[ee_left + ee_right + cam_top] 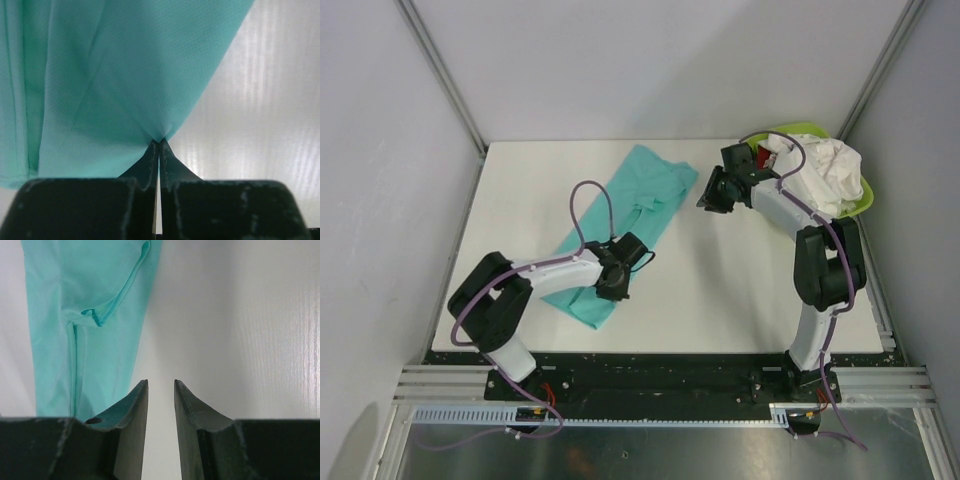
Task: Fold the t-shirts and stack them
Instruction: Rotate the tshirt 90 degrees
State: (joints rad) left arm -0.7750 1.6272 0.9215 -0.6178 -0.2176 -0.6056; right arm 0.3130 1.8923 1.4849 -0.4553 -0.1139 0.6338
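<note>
A teal t-shirt [630,215] lies diagonally on the white table, folded into a long strip from near left to far centre. My left gripper [617,282] is shut on the teal t-shirt's edge [159,135] near its lower end, and the cloth puckers at the fingertips. My right gripper [710,197] is open and empty just right of the shirt's far end, over bare table [161,382]; the teal shirt [85,325] lies to its left. White and red shirts [825,170] are heaped in the lime-green basin [865,200] at the far right.
The basin stands in the table's far right corner, behind my right arm. Metal frame posts [440,70] rise at both far corners, and a rail [660,385] runs along the near edge.
</note>
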